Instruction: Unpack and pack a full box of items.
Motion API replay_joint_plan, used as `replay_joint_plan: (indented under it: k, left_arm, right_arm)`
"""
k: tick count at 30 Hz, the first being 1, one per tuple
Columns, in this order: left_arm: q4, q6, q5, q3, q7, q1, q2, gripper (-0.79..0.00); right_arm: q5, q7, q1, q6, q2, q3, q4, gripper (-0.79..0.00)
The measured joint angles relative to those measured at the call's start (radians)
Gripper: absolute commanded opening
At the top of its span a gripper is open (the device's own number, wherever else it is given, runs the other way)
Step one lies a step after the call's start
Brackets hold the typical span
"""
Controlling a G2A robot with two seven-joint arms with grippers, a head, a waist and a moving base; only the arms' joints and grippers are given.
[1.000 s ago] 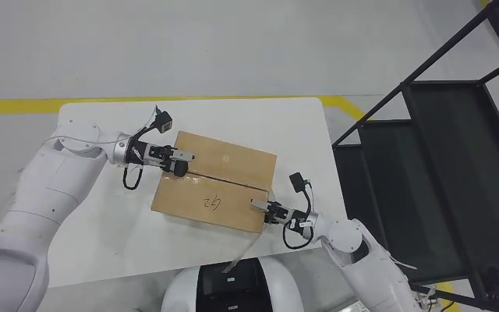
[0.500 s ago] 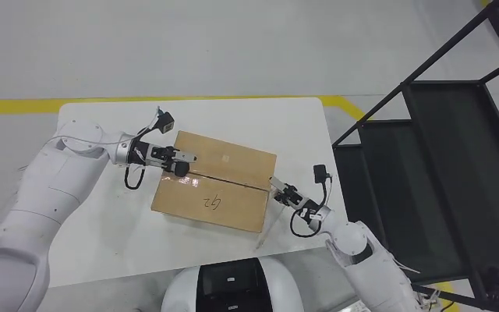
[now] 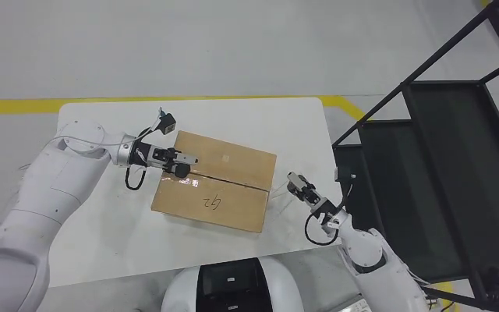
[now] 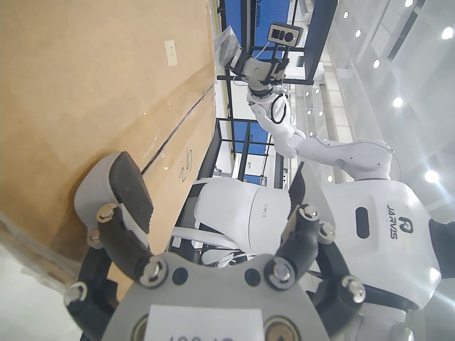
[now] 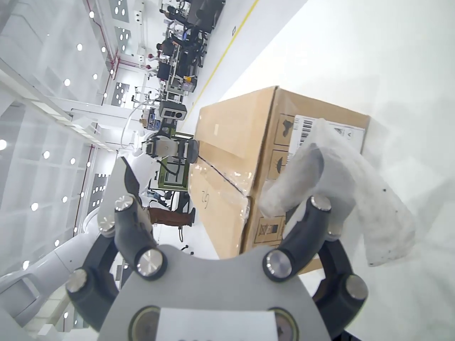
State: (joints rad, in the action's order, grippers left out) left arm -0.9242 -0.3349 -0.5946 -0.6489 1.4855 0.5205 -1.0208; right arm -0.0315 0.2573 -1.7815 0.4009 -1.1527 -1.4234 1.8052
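cardboard box [image 3: 214, 181] lies closed, right gripper [image 3: 291, 181] beside its edge.

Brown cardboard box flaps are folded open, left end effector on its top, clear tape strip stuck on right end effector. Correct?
No. Top view: the brown cardboard box flaps lie closed; left end effector on top and clear tape strip on right end effector are correct.
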Motion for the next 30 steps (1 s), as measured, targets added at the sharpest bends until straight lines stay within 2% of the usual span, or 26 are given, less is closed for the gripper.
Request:
replay_joint_plan:
  k: [13, 14, 15, 16, 30]
  left_arm:
    - [-0.002, -0.006, 0.004, 0.008, -0.006, 0.001, -0.002, 0.0]
    - [-0.002, -0.006, 0.005, 0.009, -0.006, 0.0, -0.003, 0.0]
    - [-0.001, -0.006, 0.006, 0.011, -0.006, -0.002, -0.004, 0.0]
    - [-0.001, -0.006, 0.007, 0.012, -0.006, -0.003, -0.005, 0.0]
    - [0.01, -0.011, 0.019, 0.021, -0.011, -0.011, -0.011, 0.0]
  right_arm:
    - [-0.068, -0.102, -0.083, 0.131, -0.003, -0.028, 0.018, 0.0]
    - [-0.069, -0.102, -0.083, 0.135, -0.003, -0.028, 0.014, -0.351]
    - [-0.069, -0.101, -0.081, 0.14, -0.003, -0.027, 0.01, -0.496]
    - [-0.069, -0.104, -0.079, 0.143, -0.004, -0.027, 0.006, -0.785]
    - [-0.12, -0.148, -0.102, 0.141, -0.007, -0.042, 0.003, -0.785]
